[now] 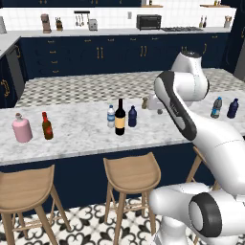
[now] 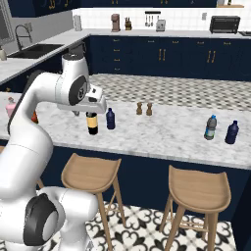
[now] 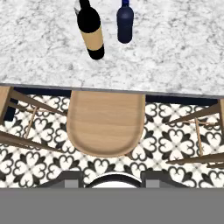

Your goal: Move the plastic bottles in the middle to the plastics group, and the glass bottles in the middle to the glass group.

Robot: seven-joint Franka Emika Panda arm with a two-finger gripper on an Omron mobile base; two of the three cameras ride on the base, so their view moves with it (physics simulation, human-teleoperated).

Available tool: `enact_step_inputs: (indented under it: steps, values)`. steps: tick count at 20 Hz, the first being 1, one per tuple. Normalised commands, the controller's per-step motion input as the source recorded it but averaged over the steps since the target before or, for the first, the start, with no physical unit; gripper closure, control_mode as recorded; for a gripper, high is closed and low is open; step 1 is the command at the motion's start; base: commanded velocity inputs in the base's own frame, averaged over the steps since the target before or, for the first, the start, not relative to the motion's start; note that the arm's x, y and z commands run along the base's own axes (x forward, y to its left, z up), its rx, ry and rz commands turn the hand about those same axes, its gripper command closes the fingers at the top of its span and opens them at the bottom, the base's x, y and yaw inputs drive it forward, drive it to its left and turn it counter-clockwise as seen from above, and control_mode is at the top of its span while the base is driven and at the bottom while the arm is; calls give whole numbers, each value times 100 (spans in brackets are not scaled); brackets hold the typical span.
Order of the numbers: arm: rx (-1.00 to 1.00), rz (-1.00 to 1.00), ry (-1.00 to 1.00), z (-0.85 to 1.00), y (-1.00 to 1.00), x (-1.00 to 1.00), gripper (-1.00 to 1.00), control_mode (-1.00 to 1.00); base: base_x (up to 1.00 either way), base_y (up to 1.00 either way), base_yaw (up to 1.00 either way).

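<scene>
Wine bottle (image 1: 120,118), tall and black with a yellowish label, stands upright on the marble desk (image 1: 81,139) just ahead of the pincer (image 3: 113,180) and slightly to its left, untouched. The navy bottle (image 1: 132,116) stands close beside it, the farther of the two from the pincer, and the clear blue-capped bottle (image 1: 111,116) stands on the wine bottle's far side, farther from the pincer.

The pincer hangs above the desk's near edge, looking straight down; its tips are spread open and nothing is between them. In the hand view a wooden stool (image 3: 105,127) sits directly below it on the patterned floor, with the wine bottle and the navy bottle showing past the desk edge beyond the tips.

Well off to the pincer's right, the plastics group waits at the end of the desk: a clear blue-capped bottle (image 1: 217,107) and a dark blue bottle (image 1: 233,108), side by side. Far to its left, at the other end, stands the glass group: a pink jug (image 1: 22,128) and a brown red-topped bottle (image 1: 47,126). Two small shakers (image 2: 139,108) stand farther back on the desk, beyond the pincer.
</scene>
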Motion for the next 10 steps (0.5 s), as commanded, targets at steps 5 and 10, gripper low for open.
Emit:
enact_step_inputs:
  steps: [5,10]
  values:
    - [0,-1,0,0,1,17,-100,-100,0,0,0]
    - [0,0,-10,-16,62,6,-100,-100,0,0,0]
